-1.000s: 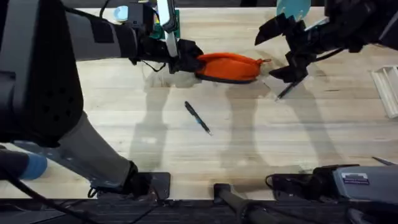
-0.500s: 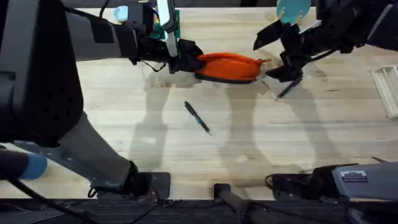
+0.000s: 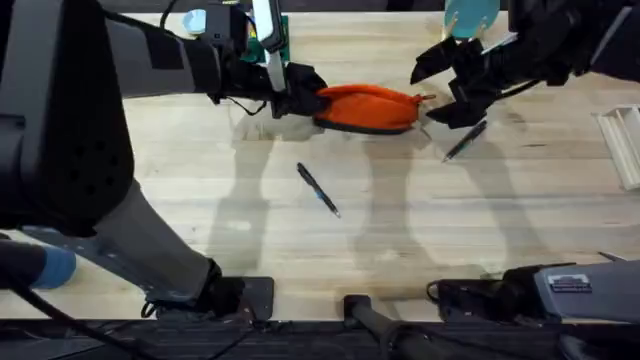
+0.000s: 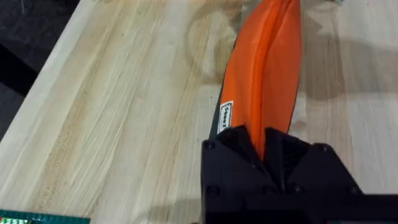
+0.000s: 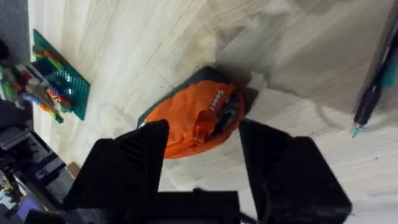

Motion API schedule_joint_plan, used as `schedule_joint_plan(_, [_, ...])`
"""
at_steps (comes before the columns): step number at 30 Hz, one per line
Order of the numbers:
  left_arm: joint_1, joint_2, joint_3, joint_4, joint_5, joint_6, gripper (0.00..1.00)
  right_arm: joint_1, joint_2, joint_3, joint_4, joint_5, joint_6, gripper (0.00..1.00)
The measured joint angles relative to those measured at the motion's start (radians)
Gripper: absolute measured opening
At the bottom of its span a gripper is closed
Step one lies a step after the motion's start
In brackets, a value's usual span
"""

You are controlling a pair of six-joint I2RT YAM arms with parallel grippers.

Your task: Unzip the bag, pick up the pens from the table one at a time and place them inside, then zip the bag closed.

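Note:
The orange bag [image 3: 368, 105] lies at the far middle of the table [image 3: 200, 200], zipper up. My left gripper [image 3: 300, 95] is shut on the bag's left end; in the left wrist view the black fingers [image 4: 236, 149] pinch the orange fabric [image 4: 264, 74]. My right gripper [image 3: 440, 88] is open just off the bag's right end, by the small pull tab [image 3: 428, 98]. In the right wrist view the gripper [image 5: 204, 127] frames that end of the bag [image 5: 186, 118]. One pen [image 3: 318, 189] lies mid-table. Another pen [image 3: 465, 140] lies just right of the bag, also seen as the pen [image 5: 373, 93].
A green baseplate with bricks [image 3: 275, 35] and a teal object [image 3: 470, 15] stand along the far edge. A white tray [image 3: 625, 140] sits at the right edge. The table's front half holds the one pen, a thin dark object at the right edge and a blue cylinder at the left.
My right gripper has come down slightly and partly closed, uncovering the pen beneath it. The left gripper, the bag and the middle pen have not moved.

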Motion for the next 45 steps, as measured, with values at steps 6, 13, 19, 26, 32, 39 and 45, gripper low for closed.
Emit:
schedule_joint_plan(6, [0.000, 0.000, 0.000, 0.000, 0.000, 0.000, 0.041, 0.005, 0.005, 0.000, 0.001, 0.000, 0.011, 0.669])
schedule_joint_plan(13, [0.000, 0.000, 0.000, 0.000, 0.000, 0.000, 0.041, 0.009, 0.035, 0.000, 0.003, 0.000, 0.022, 0.537])
schedule_joint_plan(19, [0.000, 0.000, 0.000, 0.000, -0.001, 0.000, 0.041, 0.009, 0.035, 0.000, 0.006, 0.000, 0.034, 0.226])
schedule_joint_plan(26, [0.000, 0.000, 0.000, 0.000, -0.001, 0.000, 0.041, 0.009, 0.035, 0.000, 0.007, 0.000, 0.037, 0.046])
schedule_joint_plan(32, [0.000, 0.000, 0.000, 0.000, -0.001, 0.000, 0.041, 0.009, 0.035, 0.000, 0.007, 0.000, 0.037, 0.033])
schedule_joint_plan(39, [0.000, 0.000, 0.000, -0.001, -0.001, 0.000, 0.041, 0.009, 0.035, 0.000, 0.006, -0.008, 0.037, 0.032])
schedule_joint_plan(45, [0.000, 0.000, 0.000, -0.003, -0.001, 0.000, 0.041, 0.009, 0.035, 0.000, 0.006, -0.015, 0.037, 0.032])
